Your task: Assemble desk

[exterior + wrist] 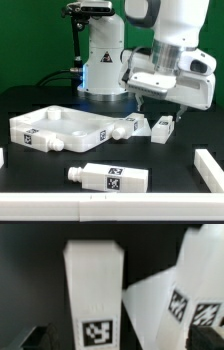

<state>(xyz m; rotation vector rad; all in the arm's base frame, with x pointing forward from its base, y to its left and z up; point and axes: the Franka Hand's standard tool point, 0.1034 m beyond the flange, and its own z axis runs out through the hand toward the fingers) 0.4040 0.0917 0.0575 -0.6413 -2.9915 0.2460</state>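
Desk panel (60, 128) lies sockets-up on black surface (175, 155), ready for legs. Tagged leg (108, 178) lies loose in front. Another leg (161, 127) sits near panel's end, at exterior view's right. End effector (150, 106) hangs just above it, jaws wide apart, prob. gripping nothing (wrist view blurry). Robot base (100, 65) behind; room dark.

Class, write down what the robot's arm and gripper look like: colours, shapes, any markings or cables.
The arm is glossy white, with rounded segments and a dark band at a joint. Its gripper has a boxy white-and-grey body and dark fingers. A yellow warning triangle and black cables on the arm can be made out.
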